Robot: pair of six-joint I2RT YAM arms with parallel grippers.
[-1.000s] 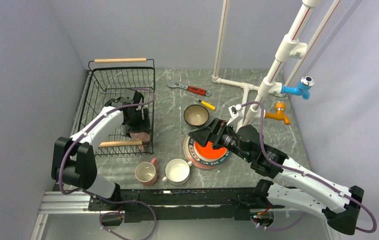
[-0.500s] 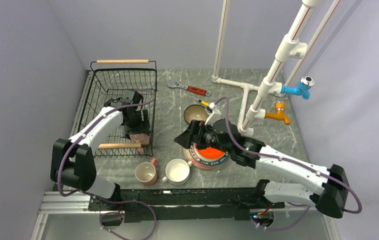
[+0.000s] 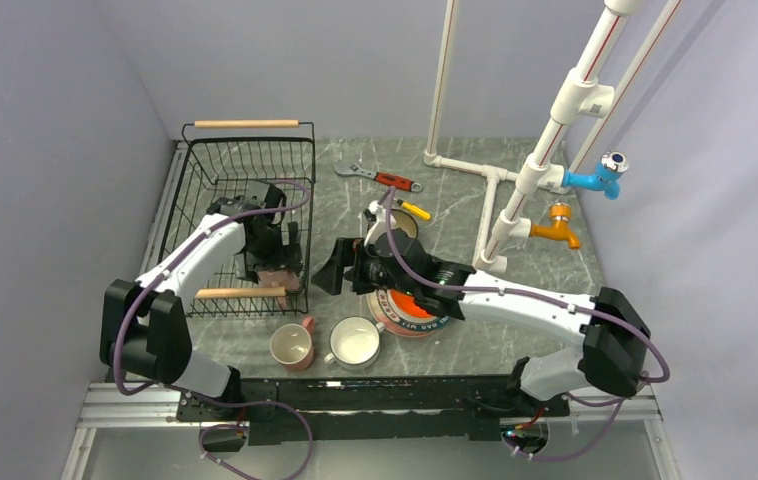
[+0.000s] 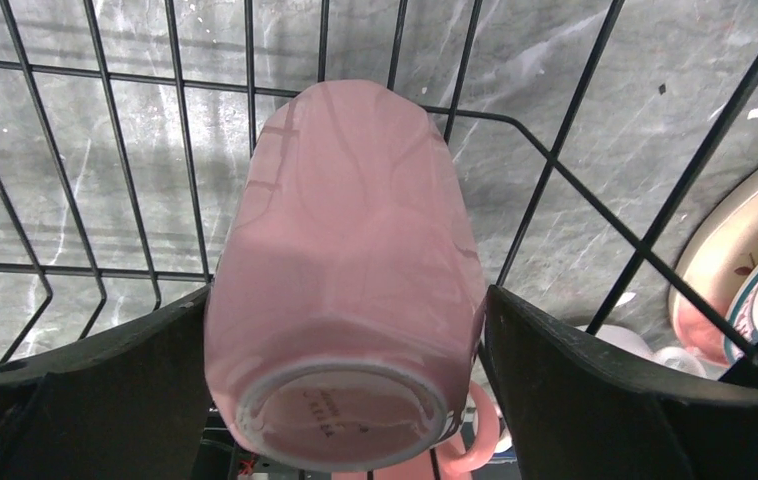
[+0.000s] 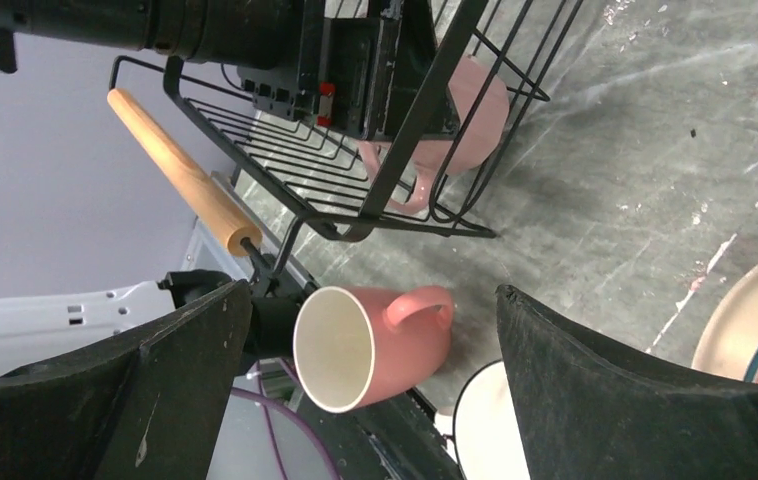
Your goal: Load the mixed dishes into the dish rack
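Two grippers at work: our left gripper (image 4: 347,300) is open around a pink mug (image 4: 345,220) inside the dish rack (image 3: 245,123); our right gripper (image 5: 373,295) gapes wide, empty, near the other pink mug (image 5: 380,345)

left arm (image 3: 200,255): white shell links, black joint housings, chunky black block at the shoulder
right arm (image 3: 525,300): same build, white links, black blocks at elbow and shoulder
cables (image 5: 275,430): purple, one along each arm, slack loops near the mounts
mounts (image 3: 355,395): black plate on a silver slotted rail (image 3: 135,410)
left gripper (image 4: 347,300): matte black, broad wedge fingers, plain inner faces; small red mark on the body
right gripper (image 5: 375,292): same black wedge fingers, slightly scuffed surface
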